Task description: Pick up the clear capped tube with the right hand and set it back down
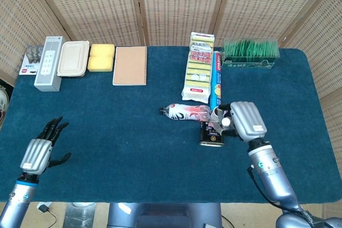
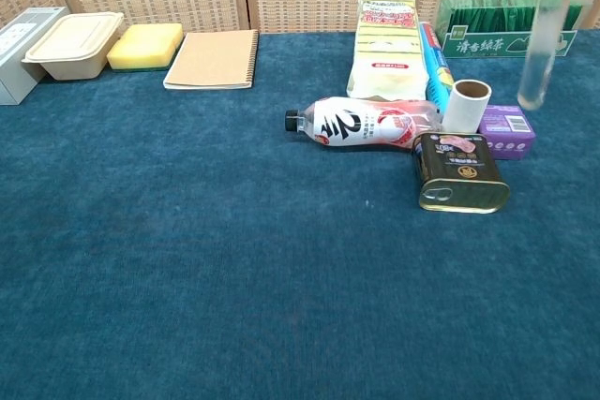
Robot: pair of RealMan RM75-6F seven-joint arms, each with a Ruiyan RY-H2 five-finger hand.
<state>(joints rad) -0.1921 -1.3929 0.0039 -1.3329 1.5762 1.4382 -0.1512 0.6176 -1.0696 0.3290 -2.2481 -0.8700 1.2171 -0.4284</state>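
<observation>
Your right hand holds the clear capped tube upright in the air, above the tin can, so it hangs free of the clutter; your left hand hovers spread.

Matt blue cloth table; glossy metal tin

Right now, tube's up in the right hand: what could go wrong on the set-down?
1. The clear capped tube hangs above a crowded patch: cardboard roll, purple box and tin can. Lowered straight down, it may land on one and tip.
2. Only its top is held by the right hand, so it could swing or slip.
3. The lying bottle could roll if bumped.
</observation>
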